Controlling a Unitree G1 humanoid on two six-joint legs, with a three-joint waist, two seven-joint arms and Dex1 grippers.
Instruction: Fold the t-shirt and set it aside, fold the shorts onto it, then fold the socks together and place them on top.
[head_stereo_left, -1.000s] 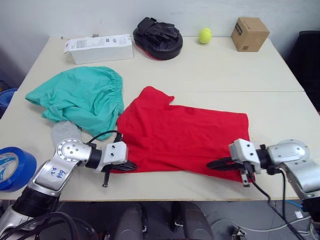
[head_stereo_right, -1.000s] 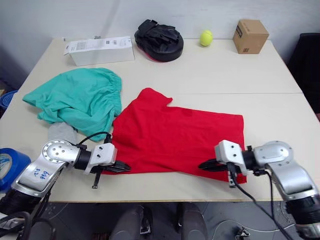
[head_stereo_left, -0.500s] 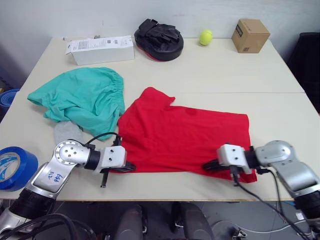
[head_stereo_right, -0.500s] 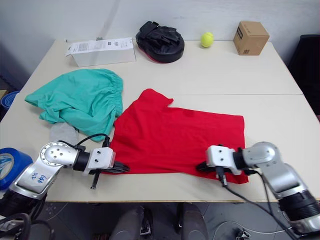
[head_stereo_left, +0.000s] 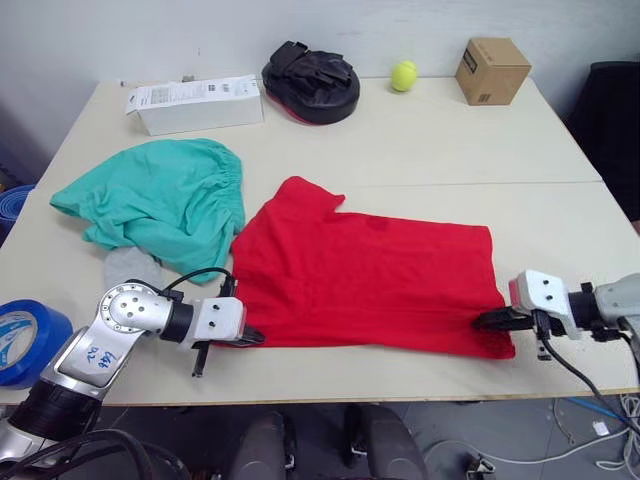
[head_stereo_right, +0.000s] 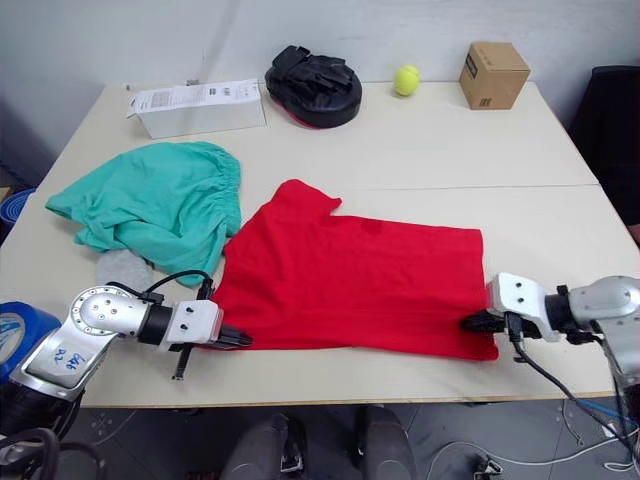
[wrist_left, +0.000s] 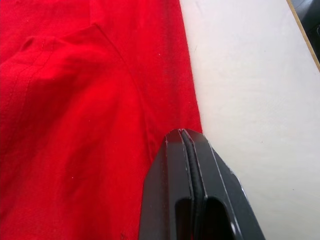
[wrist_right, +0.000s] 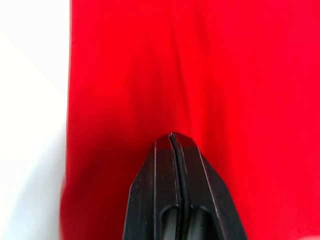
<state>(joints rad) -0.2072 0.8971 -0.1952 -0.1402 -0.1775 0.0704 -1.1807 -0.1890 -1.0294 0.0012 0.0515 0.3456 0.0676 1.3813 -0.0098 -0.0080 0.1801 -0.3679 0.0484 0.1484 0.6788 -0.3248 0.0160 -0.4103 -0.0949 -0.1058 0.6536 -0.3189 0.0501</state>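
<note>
T-shirt: the t-shirt (head_stereo_left: 365, 280) lies spread flat on the near half of the bench (head_stereo_left: 450, 150), 1 sleeve pointing toward the far side; its near hem runs along the bench's front edge
Left gripper: the left gripper (head_stereo_left: 246, 337) sits at the shirt's near-left corner; in the left wrist view its jaws are pressed fully together, and whether any cloth is pinched between them I cannot tell
Right gripper: the right gripper (head_stereo_left: 490, 320) sits at the near-right corner; in the right wrist view its jaws are also fully closed over red fabric; whether any is actually caught cannot be judged
Shorts: the shorts (head_stereo_left: 160, 200) lie bunched just left of the shirt, touching its left edge
Socks: the socks (head_stereo_left: 130, 266) peek out from under the shorts' near edge
Risk: if 1 corner is held thinly it may slip free on lifting, leaving a skewed fold; dragging the left corner could snag the shorts
</note>
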